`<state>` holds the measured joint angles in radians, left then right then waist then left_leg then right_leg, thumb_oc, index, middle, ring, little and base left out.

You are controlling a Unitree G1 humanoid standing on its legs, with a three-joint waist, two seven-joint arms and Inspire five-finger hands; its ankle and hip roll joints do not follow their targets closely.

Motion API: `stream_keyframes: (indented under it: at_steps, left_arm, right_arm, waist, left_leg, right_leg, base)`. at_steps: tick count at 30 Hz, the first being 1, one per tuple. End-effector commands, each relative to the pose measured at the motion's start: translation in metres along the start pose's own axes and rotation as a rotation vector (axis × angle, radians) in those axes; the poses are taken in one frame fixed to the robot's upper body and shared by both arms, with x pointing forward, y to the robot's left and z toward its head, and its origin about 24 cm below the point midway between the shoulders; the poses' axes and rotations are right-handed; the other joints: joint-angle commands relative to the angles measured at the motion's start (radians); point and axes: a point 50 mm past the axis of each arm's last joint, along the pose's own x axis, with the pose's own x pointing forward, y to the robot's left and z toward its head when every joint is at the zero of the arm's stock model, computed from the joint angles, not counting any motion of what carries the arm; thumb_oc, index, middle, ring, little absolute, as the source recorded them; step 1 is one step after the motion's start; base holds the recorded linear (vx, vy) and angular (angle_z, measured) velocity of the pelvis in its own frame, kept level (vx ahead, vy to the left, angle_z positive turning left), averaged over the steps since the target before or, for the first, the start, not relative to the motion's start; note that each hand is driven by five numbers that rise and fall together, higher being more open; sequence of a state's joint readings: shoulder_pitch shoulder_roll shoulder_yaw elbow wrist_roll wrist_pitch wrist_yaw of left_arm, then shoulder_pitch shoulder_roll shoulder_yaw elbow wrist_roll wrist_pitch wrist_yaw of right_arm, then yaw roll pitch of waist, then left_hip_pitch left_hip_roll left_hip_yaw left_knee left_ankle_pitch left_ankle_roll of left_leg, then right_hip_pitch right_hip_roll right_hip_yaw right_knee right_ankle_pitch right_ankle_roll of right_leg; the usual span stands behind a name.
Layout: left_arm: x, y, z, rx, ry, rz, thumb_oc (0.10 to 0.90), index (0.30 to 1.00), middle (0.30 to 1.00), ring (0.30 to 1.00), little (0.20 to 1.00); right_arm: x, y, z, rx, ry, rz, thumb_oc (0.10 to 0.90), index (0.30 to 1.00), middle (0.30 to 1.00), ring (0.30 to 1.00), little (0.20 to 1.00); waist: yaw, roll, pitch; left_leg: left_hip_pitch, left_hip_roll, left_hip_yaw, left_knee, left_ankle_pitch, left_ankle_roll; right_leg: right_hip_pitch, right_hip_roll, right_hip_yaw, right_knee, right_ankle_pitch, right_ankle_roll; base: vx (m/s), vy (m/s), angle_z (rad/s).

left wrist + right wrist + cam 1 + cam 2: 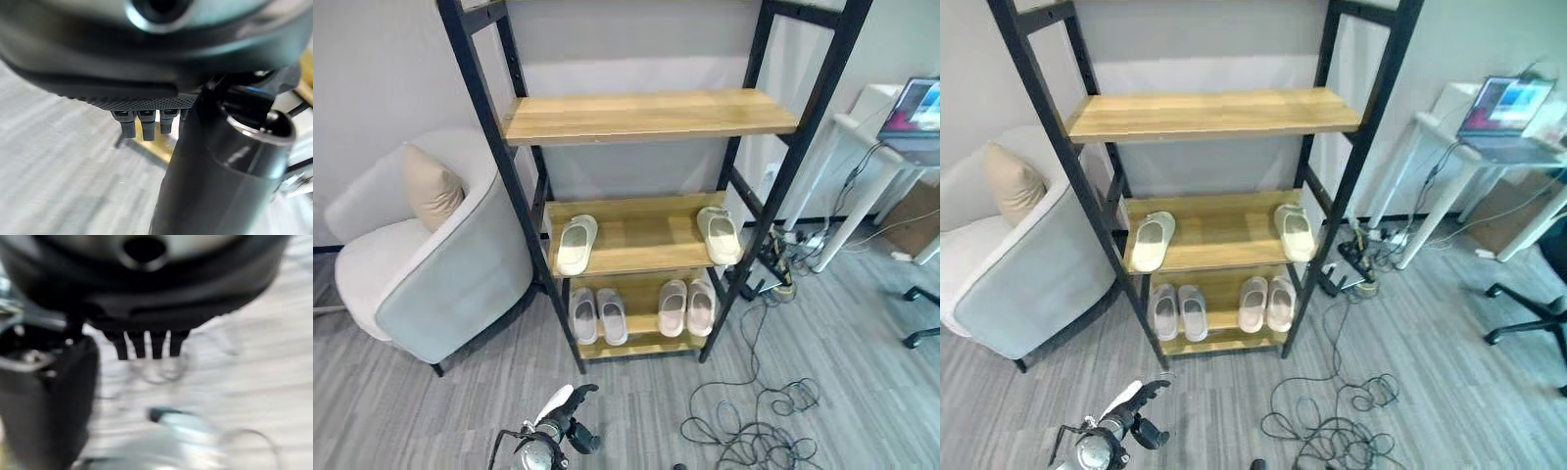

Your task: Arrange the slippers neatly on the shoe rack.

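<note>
The black-framed shoe rack (pixel 646 116) has three wooden shelves, and its top shelf is bare. On the middle shelf one cream slipper (pixel 576 244) lies at the left end and its match (pixel 719 235) at the right end, far apart. The bottom shelf holds a grey pair (pixel 596 315) on the left and a pinkish pair (pixel 686 307) on the right, each side by side. My left hand (pixel 570 406) hangs low over the floor in front of the rack, fingers (pixel 142 125) straight and holding nothing. My right hand (pixel 146 345) is open above the floor.
A pale armchair (pixel 431 264) with a beige pillow (pixel 431 186) stands close to the rack's left side. Loose black cables (pixel 754 421) sprawl on the floor to the right. A white desk (pixel 862 147) with a laptop (pixel 920 108) and an office chair base (pixel 920 313) stand further right.
</note>
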<state>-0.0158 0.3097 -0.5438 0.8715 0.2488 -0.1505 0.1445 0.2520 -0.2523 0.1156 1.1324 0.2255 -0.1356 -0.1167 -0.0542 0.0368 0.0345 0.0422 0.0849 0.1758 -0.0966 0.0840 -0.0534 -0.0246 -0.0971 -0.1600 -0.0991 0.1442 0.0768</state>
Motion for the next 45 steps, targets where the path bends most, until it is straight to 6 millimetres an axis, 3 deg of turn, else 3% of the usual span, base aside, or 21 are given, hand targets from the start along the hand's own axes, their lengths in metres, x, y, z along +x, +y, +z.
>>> stream_keyframes:
  at_steps: [1, 4, 5, 6, 10, 12, 17, 19, 22, 25, 28, 29, 30, 34, 35, 39, 40, 42, 43, 44, 45]
  left_arm:
    - [0.025, 0.048, 0.067, 0.129, -0.247, 0.15, 0.8, 0.9, 0.9, 0.9, 0.9]
    - [0.024, 0.052, 0.081, 0.163, -0.316, 0.151, 0.8, 0.9, 0.9, 0.9, 0.9]
    - [0.022, 0.061, 0.102, 0.187, -0.416, 0.168, 0.8, 0.9, 0.9, 0.9, 0.9]
    - [0.021, 0.061, 0.102, 0.187, -0.416, 0.167, 0.8, 0.9, 0.9, 0.9, 0.9]
    - [0.009, 0.086, 0.149, 0.214, -0.626, 0.243, 0.8, 0.9, 0.9, 0.9, 0.9]
    - [-0.007, 0.108, 0.181, 0.208, -0.774, 0.322, 0.8, 0.9, 0.9, 0.9, 0.9]
    - [-0.028, 0.123, 0.216, 0.172, -0.944, 0.36, 0.8, 0.9, 0.9, 0.9, 0.9]
    - [-0.03, 0.125, 0.223, 0.205, -0.967, 0.367, 0.8, 0.9, 0.9, 0.9, 0.9]
    - [-0.03, 0.139, 0.251, 0.328, -1.007, 0.467, 0.8, 0.9, 0.9, 0.9, 0.9]
    - [-0.028, 0.149, 0.262, 0.381, -1.0, 0.522, 0.8, 0.9, 0.9, 0.9, 0.9]
    - [-0.032, 0.179, 0.28, 0.421, -0.991, 0.656, 0.8, 0.9, 0.9, 0.9, 0.9]
    - [-0.032, 0.179, 0.28, 0.421, -0.992, 0.657, 0.8, 0.9, 0.9, 0.9, 0.9]
    - [-0.042, 0.201, 0.292, 0.449, -1.006, 0.761, 0.8, 0.9, 0.9, 0.9, 0.9]
    - [-0.057, 0.224, 0.292, 0.408, -1.019, 0.875, 0.8, 0.9, 0.9, 0.9, 0.9]
    - [-0.061, 0.235, 0.284, 0.356, -1.003, 0.928, 0.8, 0.9, 0.9, 0.9, 0.9]
    - [-0.062, 0.233, 0.259, 0.212, -0.989, 0.933, 0.8, 0.9, 0.9, 0.9, 0.9]
    - [-0.06, 0.225, 0.242, 0.17, -0.973, 0.903, 0.8, 0.9, 0.9, 0.9, 0.9]
    - [-0.062, 0.22, 0.234, 0.137, -0.972, 0.887, 0.8, 0.9, 0.9, 0.9, 0.9]
    - [-0.061, 0.215, 0.227, 0.121, -0.966, 0.865, 0.8, 0.9, 0.9, 0.9, 0.9]
    - [-0.06, 0.206, 0.226, 0.115, -0.974, 0.838, 0.8, 0.9, 0.9, 0.9, 0.9]
    - [-0.06, 0.207, 0.227, 0.116, -0.974, 0.839, 0.8, 0.9, 0.9, 0.9, 0.9]
  right_arm:
    - [0.006, -0.008, 0.031, -0.014, -0.117, -0.037, 0.8, 0.9, 0.9, 0.9, 0.9]
    - [0.006, -0.008, 0.033, -0.025, -0.126, -0.032, 0.8, 0.9, 0.9, 0.9, 0.9]
    - [0.006, -0.009, 0.033, -0.03, -0.132, -0.029, 0.8, 0.9, 0.9, 0.9, 0.9]
    - [0.006, -0.009, 0.033, -0.029, -0.132, -0.028, 0.8, 0.9, 0.9, 0.9, 0.9]
    - [0.005, -0.01, 0.033, -0.058, -0.138, -0.022, 0.8, 0.9, 0.9, 0.9, 0.9]
    - [0.006, -0.01, 0.034, -0.072, -0.136, -0.02, 0.8, 0.9, 0.9, 0.9, 0.9]
    - [0.006, -0.007, 0.032, -0.087, -0.121, -0.007, 0.8, 0.9, 0.9, 0.9, 0.9]
    - [0.006, -0.006, 0.032, -0.09, -0.122, -0.003, 0.8, 0.9, 0.9, 0.9, 0.9]
    - [0.006, -0.006, 0.036, -0.128, -0.144, -0.002, 0.8, 0.9, 0.9, 0.9, 0.9]
    - [0.007, -0.008, 0.041, -0.144, -0.158, -0.009, 0.8, 0.9, 0.9, 0.9, 0.9]
    - [0.007, -0.013, 0.047, -0.154, -0.179, -0.03, 0.8, 0.9, 0.9, 0.9, 0.9]
    - [0.008, -0.013, 0.048, -0.153, -0.18, -0.03, 0.8, 0.9, 0.9, 0.9, 0.9]
    - [0.008, -0.016, 0.053, -0.146, -0.191, -0.05, 0.8, 0.9, 0.9, 0.9, 0.9]
    - [0.01, -0.018, 0.058, -0.139, -0.198, -0.07, 0.8, 0.9, 0.9, 0.9, 0.9]
    - [0.01, -0.02, 0.061, -0.11, -0.21, -0.081, 0.8, 0.9, 0.9, 0.9, 0.9]
    - [0.009, -0.019, 0.067, -0.076, -0.242, -0.093, 0.8, 0.9, 0.9, 0.9, 0.9]
    - [0.009, -0.016, 0.067, -0.077, -0.242, -0.08, 0.8, 0.9, 0.9, 0.9, 0.9]
    - [0.009, -0.015, 0.069, -0.08, -0.247, -0.077, 0.8, 0.9, 0.9, 0.9, 0.9]
    - [0.009, -0.014, 0.067, -0.088, -0.241, -0.074, 0.8, 0.9, 0.9, 0.9, 0.9]
    - [0.009, -0.015, 0.062, -0.107, -0.229, -0.073, 0.8, 0.9, 0.9, 0.9, 0.9]
    - [0.009, -0.015, 0.062, -0.107, -0.229, -0.072, 0.8, 0.9, 0.9, 0.9, 0.9]
  waist:
    - [-0.006, 0.014, 0.044]
    - [-0.009, 0.018, 0.044]
    - [-0.013, 0.022, 0.044]
    - [-0.012, 0.021, 0.044]
    - [-0.018, 0.026, 0.043]
    - [-0.019, 0.028, 0.044]
    - [-0.023, 0.027, 0.039]
    - [-0.026, 0.028, 0.036]
    - [-0.048, 0.034, 0.037]
    - [-0.061, 0.04, 0.046]
    - [-0.087, 0.057, 0.071]
    - [-0.086, 0.057, 0.07]
    - [-0.093, 0.07, 0.078]
    - [-0.096, 0.092, 0.082]
    - [-0.103, 0.102, 0.104]
    - [-0.102, 0.112, 0.135]
    - [-0.1, 0.107, 0.143]
    - [-0.093, 0.1, 0.151]
    - [-0.085, 0.077, 0.169]
    - [-0.06, 0.042, 0.207]
    - [-0.062, 0.042, 0.207]
  left_leg:
    - [-0.06, 0.051, -0.029, 0.009, -0.084, -0.047]
    - [-0.057, 0.051, -0.023, 0.009, -0.088, -0.048]
    - [-0.056, 0.052, -0.018, 0.009, -0.092, -0.049]
    - [-0.056, 0.052, -0.018, 0.009, -0.092, -0.049]
    - [-0.055, 0.05, -0.01, 0.009, -0.097, -0.049]
    - [-0.058, 0.048, -0.007, 0.009, -0.099, -0.048]
    - [-0.055, 0.046, 0.002, 0.009, -0.107, -0.046]
    - [-0.052, 0.046, 0.005, 0.009, -0.109, -0.047]
    - [-0.05, 0.043, 0.015, 0.009, -0.112, -0.049]
    - [-0.056, 0.042, 0.018, 0.009, -0.111, -0.049]
    - [-0.099, 0.038, 0.033, 0.009, -0.101, -0.05]
    - [-0.102, 0.038, 0.033, 0.009, -0.101, -0.049]
    - [-0.136, 0.035, 0.043, 0.009, -0.093, -0.049]
    - [-0.157, 0.033, 0.059, 0.009, -0.09, -0.046]
    - [-0.146, 0.044, 0.072, 0.009, -0.087, -0.046]
    - [-0.123, 0.073, 0.088, 0.009, -0.078, -0.053]
    - [-0.104, 0.095, 0.097, 0.009, -0.074, -0.053]
    - [-0.079, 0.11, 0.11, 0.009, -0.066, -0.054]
    - [-0.086, 0.126, 0.112, 0.09, -0.096, -0.05]
    - [-0.145, 0.138, 0.07, 0.227, -0.125, -0.03]
    - [-0.151, 0.139, 0.068, 0.229, -0.122, -0.031]
  right_leg:
    - [0.079, -0.032, -0.005, 0.012, -0.245, 0.08]
    - [0.077, -0.035, -0.009, 0.012, -0.246, 0.083]
    - [0.075, -0.038, -0.011, 0.012, -0.245, 0.087]
    - [0.075, -0.038, -0.01, 0.012, -0.245, 0.087]
    - [0.07, -0.044, -0.015, 0.012, -0.242, 0.094]
    - [0.065, -0.048, -0.016, 0.012, -0.24, 0.097]
    - [0.061, -0.053, -0.015, 0.012, -0.241, 0.101]
    - [0.062, -0.053, -0.013, 0.012, -0.242, 0.101]
    - [0.062, -0.057, -0.011, 0.012, -0.241, 0.105]
    - [0.053, -0.06, -0.007, 0.012, -0.236, 0.109]
    - [-0.008, -0.07, 0.006, 0.012, -0.215, 0.121]
    - [-0.012, -0.07, 0.006, 0.012, -0.214, 0.121]
    - [-0.054, -0.075, 0.015, 0.012, -0.206, 0.126]
    - [-0.093, -0.072, 0.039, 0.012, -0.192, 0.118]
    - [-0.104, -0.06, 0.064, 0.035, -0.194, 0.1]
    - [-0.126, -0.026, 0.102, 0.093, -0.227, 0.071]
    - [-0.134, 0.002, 0.13, 0.118, -0.244, 0.055]
    - [-0.133, 0.018, 0.147, 0.131, -0.253, 0.046]
    - [-0.122, 0.024, 0.154, 0.147, -0.267, 0.036]
    - [-0.091, 0.033, 0.149, 0.157, -0.283, 0.014]
    - [-0.094, 0.034, 0.148, 0.156, -0.279, 0.013]
  base:
    - [0.0, 0.0, 0.0]
    - [0.03, 0.005, 0.02]
    - [0.03, 0.007, 0.04]
    - [0.04, 0.015, 0.03]
    - [0.03, 0.01, 0.01]
    - [0.02, 0.008, -0.01]
    - [0.03, 0.003, -0.02]
    - [0.04, 0.0, -0.02]
    - [0.03, -0.007, -0.01]
    - [-0.02, -0.001, -0.05]
    - [-0.09, 0.008, -0.09]
    - [-0.13, 0.012, -0.21]
    - [-0.09, 0.007, -0.23]
    - [-0.05, -0.013, -0.17]
    - [-0.03, -0.07, -0.36]
    - [-0.03, -0.109, -0.37]
    - [-0.01, -0.162, -0.44]
    - [0.02, -0.181, -0.51]
    - [0.01, -0.383, -0.41]
    - [-0.01, -0.306, -0.16]
    - [0.03, -0.289, -0.03]
